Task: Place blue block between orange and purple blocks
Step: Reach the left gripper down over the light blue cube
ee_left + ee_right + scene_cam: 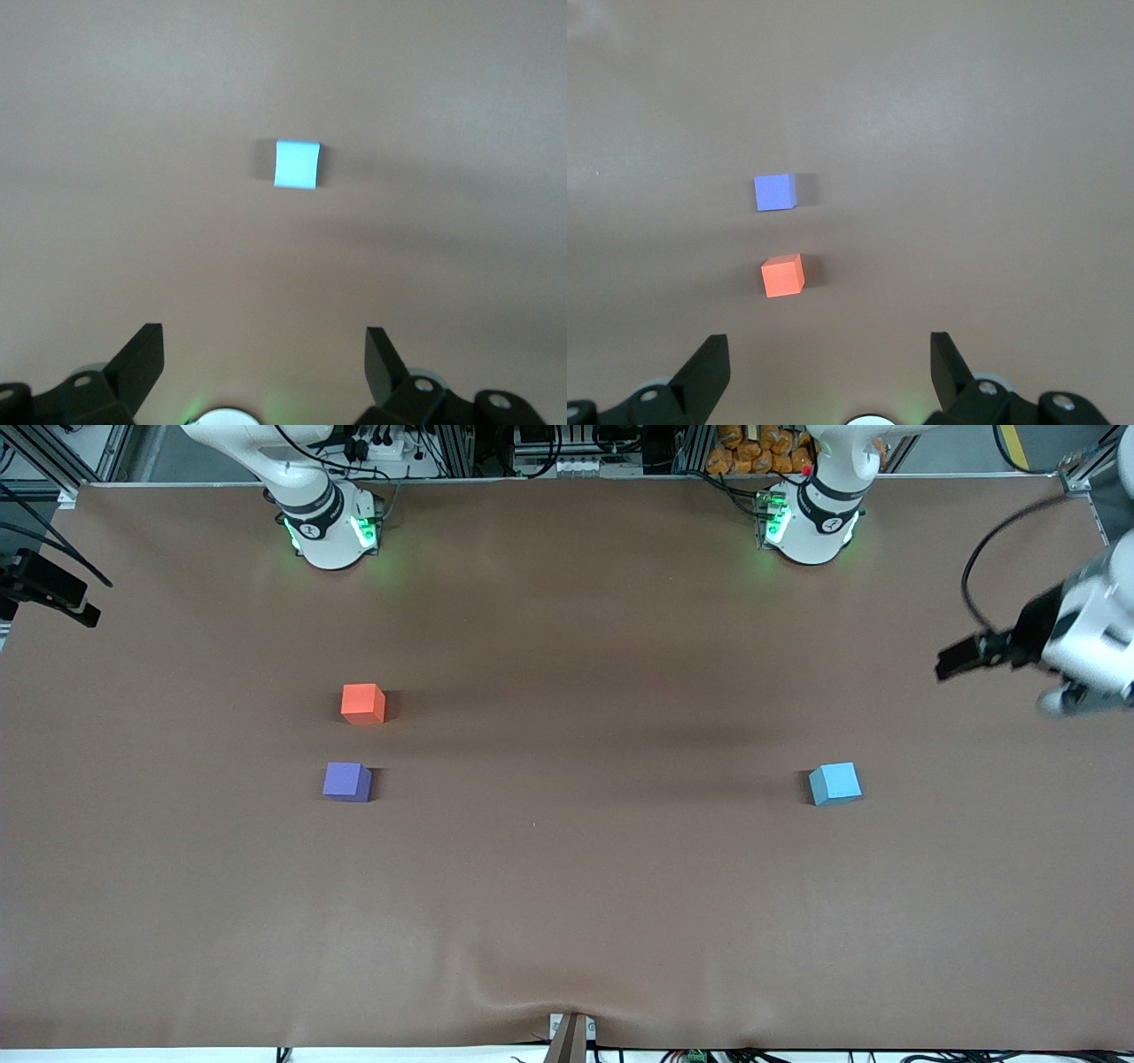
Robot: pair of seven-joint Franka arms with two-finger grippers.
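While blue block sits alone, pincers spread

The small matte orange-red cube is taken as the landmark on the brown cloth-covered table. The small matte violet-purple cube is set just beside it, nearer to the front camera, with a gap left between the two. The small matte sky-blue cube is placed well apart from the landmark, toward the left arm's end of the table and also nearer to the front camera.
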